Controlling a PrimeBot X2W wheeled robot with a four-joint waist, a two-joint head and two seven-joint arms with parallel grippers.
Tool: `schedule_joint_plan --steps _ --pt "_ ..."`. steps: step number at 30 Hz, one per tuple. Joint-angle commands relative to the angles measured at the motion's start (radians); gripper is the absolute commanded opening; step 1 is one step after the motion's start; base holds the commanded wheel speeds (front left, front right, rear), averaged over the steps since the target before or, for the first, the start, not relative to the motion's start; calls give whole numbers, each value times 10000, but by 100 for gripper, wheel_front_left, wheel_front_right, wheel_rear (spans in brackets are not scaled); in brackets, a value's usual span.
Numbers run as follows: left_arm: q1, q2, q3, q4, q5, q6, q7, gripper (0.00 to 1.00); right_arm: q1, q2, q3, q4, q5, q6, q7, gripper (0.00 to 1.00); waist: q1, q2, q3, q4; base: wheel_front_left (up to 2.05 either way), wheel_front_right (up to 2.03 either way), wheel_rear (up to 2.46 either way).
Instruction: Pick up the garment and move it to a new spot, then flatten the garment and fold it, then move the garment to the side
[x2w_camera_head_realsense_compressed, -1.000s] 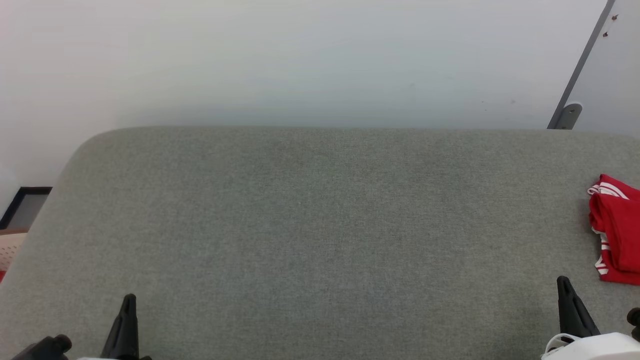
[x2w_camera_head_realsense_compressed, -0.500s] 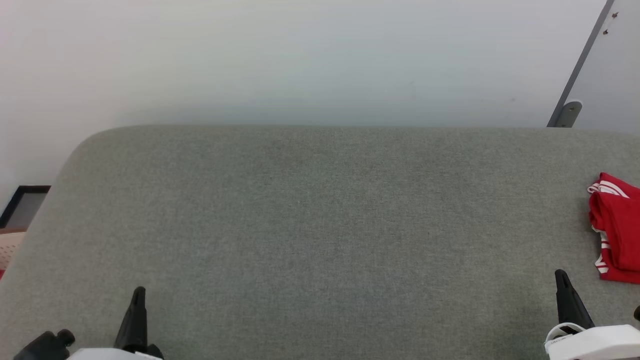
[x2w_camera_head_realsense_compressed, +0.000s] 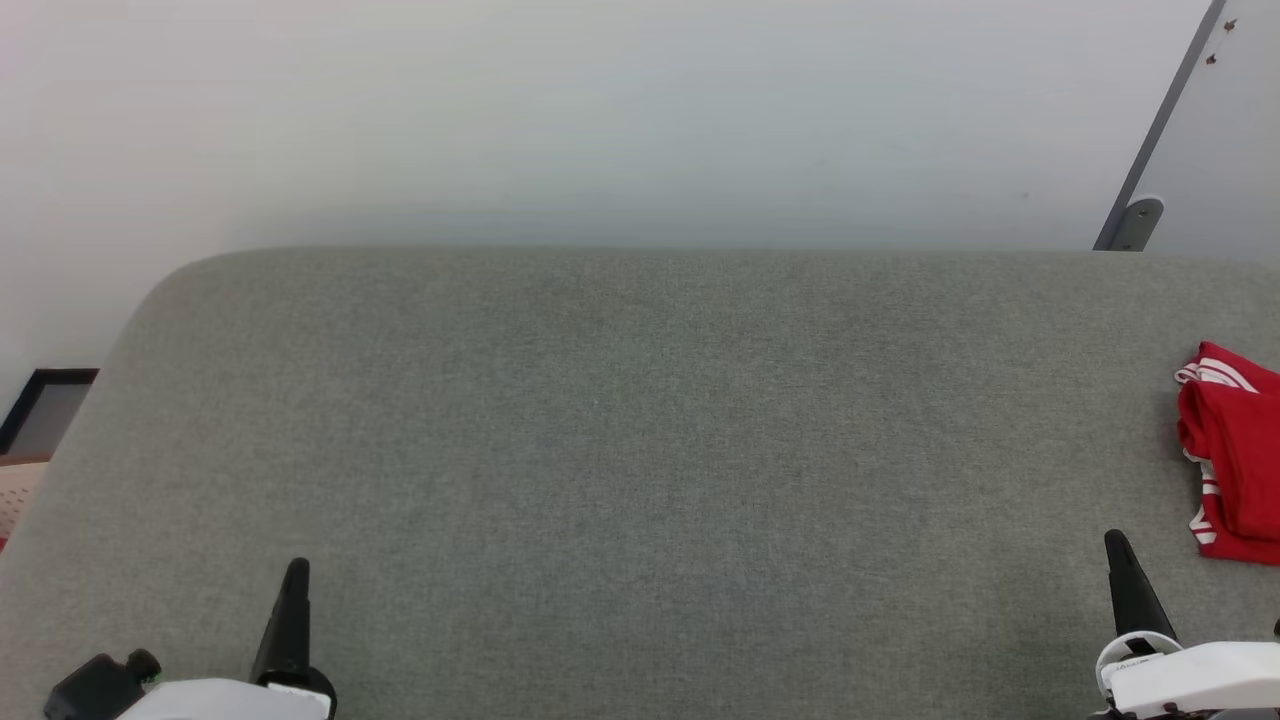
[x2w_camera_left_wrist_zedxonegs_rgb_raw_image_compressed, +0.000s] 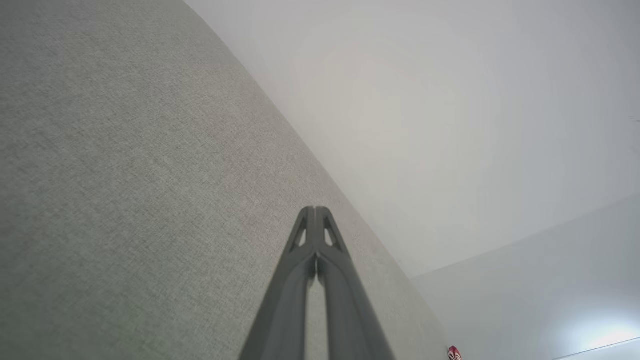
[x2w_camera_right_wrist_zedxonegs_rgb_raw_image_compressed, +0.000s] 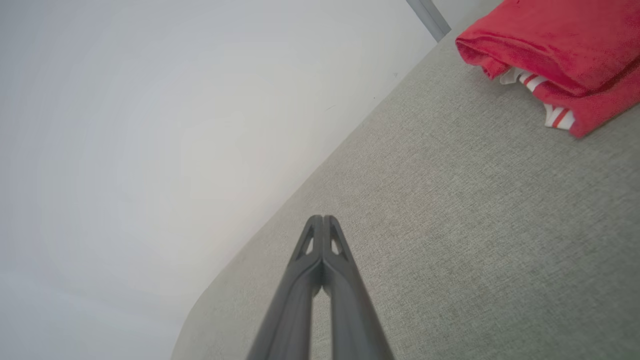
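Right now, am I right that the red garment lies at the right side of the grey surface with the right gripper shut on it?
Not quite: the right gripper is shut, but on nothing. The right wrist view shows it apart from the garment, with bare grey surface between them. The garment does lie at the right side of the surface.

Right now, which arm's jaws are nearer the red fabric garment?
Right arm's jaws: the red fabric garment lies near them, the left arm's jaws far off.
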Motion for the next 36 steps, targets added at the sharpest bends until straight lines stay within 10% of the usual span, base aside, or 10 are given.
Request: schedule_joint_plan --steps 1,36 --pt "-202 28 56 -82 -179 -24 24 0 -228 -5 -41 -130 267 -5 39 0 0 0 2 -1 0 0 0" --pt "-753 -589 96 60 -3110 -40 941 0 -463 223 -94 -187 3903 -9 933 0 0 0 127 -43 0 0 0"
